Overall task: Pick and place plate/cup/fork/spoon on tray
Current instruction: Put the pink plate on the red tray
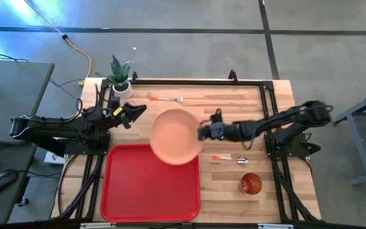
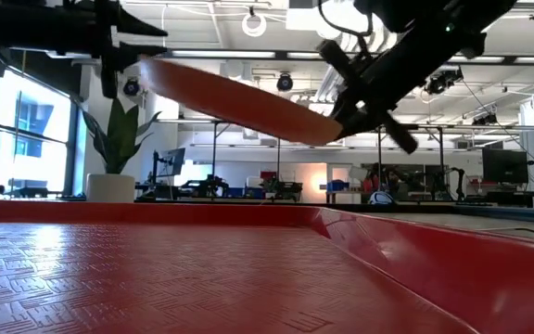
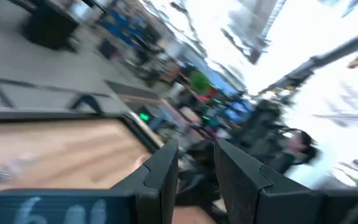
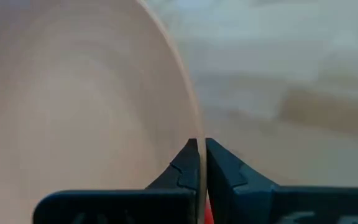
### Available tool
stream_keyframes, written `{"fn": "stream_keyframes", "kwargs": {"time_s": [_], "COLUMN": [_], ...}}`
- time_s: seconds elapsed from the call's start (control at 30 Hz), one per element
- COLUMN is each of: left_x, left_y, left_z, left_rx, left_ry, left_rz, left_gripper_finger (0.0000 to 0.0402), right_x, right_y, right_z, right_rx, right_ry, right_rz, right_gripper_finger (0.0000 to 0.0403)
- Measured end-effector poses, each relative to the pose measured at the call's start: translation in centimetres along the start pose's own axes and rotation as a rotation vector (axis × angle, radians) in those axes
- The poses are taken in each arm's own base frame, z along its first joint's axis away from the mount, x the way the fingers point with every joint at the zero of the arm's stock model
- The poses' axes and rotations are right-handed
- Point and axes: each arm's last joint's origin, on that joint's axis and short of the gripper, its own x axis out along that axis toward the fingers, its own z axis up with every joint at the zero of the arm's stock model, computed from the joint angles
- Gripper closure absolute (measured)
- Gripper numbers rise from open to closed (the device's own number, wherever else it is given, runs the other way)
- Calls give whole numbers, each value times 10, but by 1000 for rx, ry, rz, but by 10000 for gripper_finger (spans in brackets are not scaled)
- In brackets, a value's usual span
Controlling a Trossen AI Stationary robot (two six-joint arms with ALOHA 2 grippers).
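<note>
right gripper (image 1: pixel 202 131) pinches the plate (image 1: pixel 175 136) by its rim, fingers (image 4: pixel 188 163) nearly closed with only the thin edge between them, seen edge-on in the right wrist view. low view shows the plate lifted clear and tilted, its gripped side lower, its far side up toward the left arm. nearest in that view is the tray (image 2: pixel 415 260), ribbed floor and raised rim, nothing on it. from above the plate overlaps the tray's (image 1: pixel 126 191) far right corner, mostly over bare wood. table front right holds the cup (image 1: pixel 251 184), upright, well apart from the tray; just behind it the spoon (image 1: pixel 230 158) lies crosswise, long axis left-right, bowl toward the right, close under the right forearm. beyond the plate the fork (image 1: pixel 166 98) lies crosswise too, tines pointing right, near the far edge. left gripper (image 1: pixel 138 110) hangs just beside the plate's far left rim, not touching, fingers (image 3: pixel 160 174) a narrow gap apart, holding nothing. plant pot (image 1: pixel 121 86) stands at the far left corner behind it. open wood lies between fork and right arm.
</note>
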Motion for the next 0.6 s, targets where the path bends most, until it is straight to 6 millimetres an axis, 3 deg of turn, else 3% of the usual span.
{"fn": "stream_keyframes", "kwargs": {"time_s": [0.27, 0.4, 0.6], "left_x": [-1, -2, -5], "left_y": [-32, -45, -47], "left_z": [2, 8, 8], "left_rx": [67, 134, 140], "left_ry": [116, 140, 130], "left_rz": [-118, -16, 110], "left_gripper_finger": [329, 343, 350], "right_x": [44, 58, 84], "right_y": [48, 81, 120], "right_z": [-47, -60, -71], "right_rx": [-280, -445, -601], "right_ry": [253, 319, 367], "right_rz": [-5, -22, 4], "right_gripper_finger": [403, 403, 403]}}
